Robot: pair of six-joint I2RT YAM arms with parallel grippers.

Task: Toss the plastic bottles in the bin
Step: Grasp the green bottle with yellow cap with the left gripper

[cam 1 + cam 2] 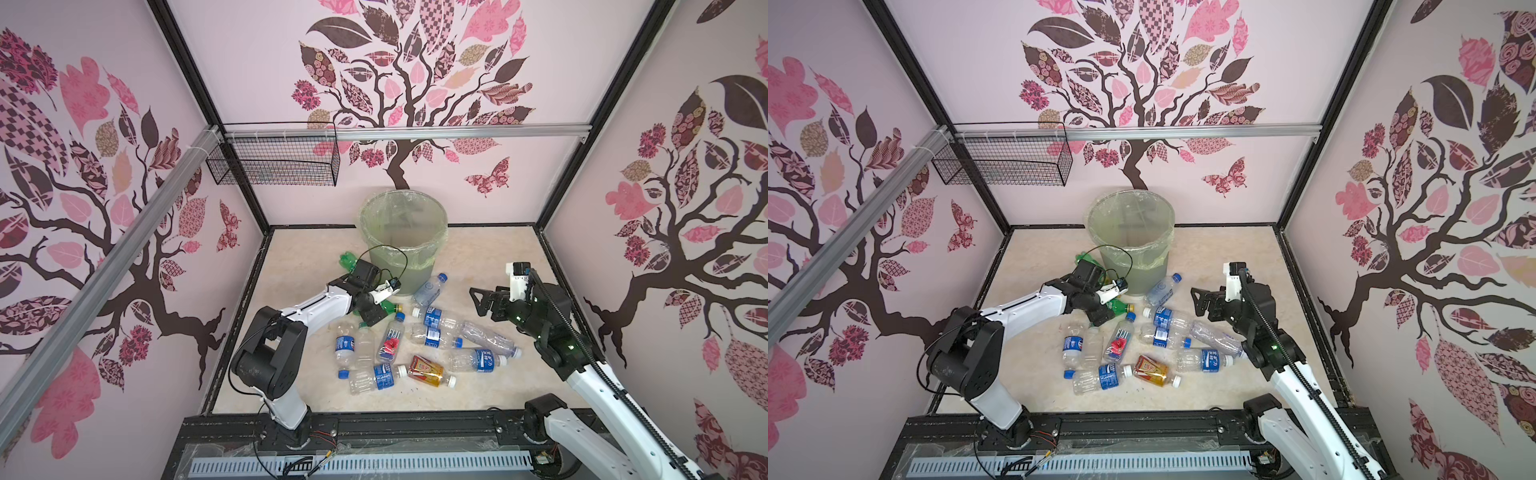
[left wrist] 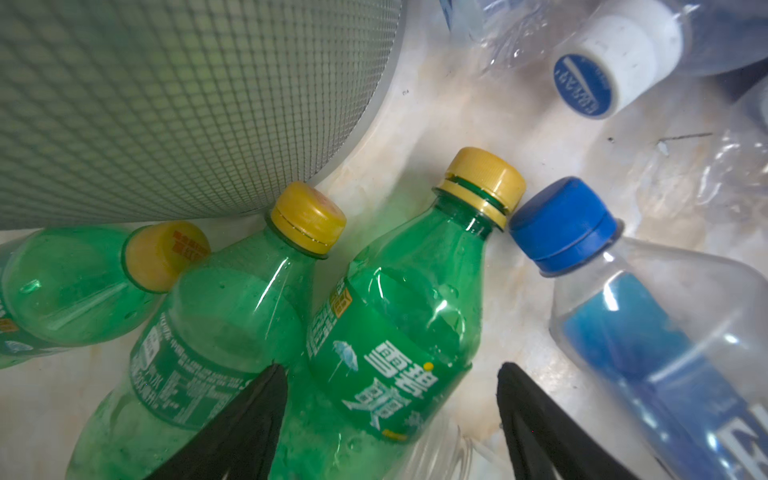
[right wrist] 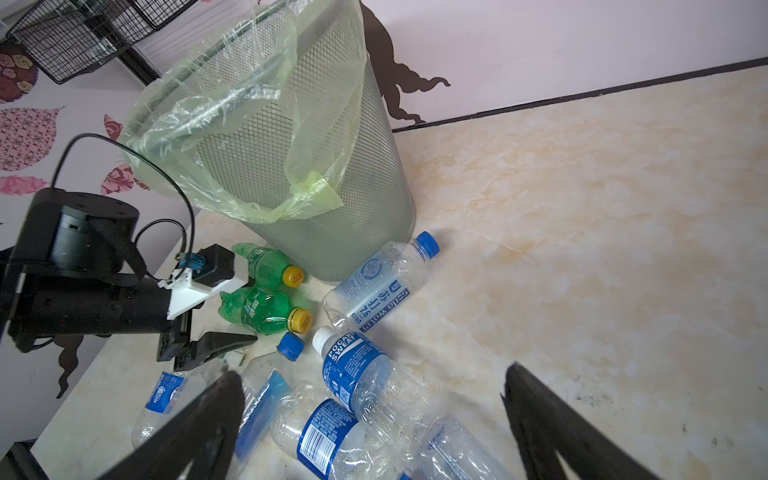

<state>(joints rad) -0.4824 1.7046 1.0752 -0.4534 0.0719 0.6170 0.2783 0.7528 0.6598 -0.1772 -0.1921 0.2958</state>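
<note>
left claw: apart, green bottle between jaws, bin just beyond | right claw: wide apart, clear bottles near

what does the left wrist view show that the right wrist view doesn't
Only the left wrist view: a third green bottle by the bin, and the open left gripper with its fingers either side of the labelled green bottle.
Only the right wrist view: the liner folded over the bin's rim, the wire basket, the soda water bottle, the open right gripper.
Both: the bin's mesh wall, the labelled green bottle, the neighbouring green bottle, the blue-capped bottle, the white-capped bottle.
</note>
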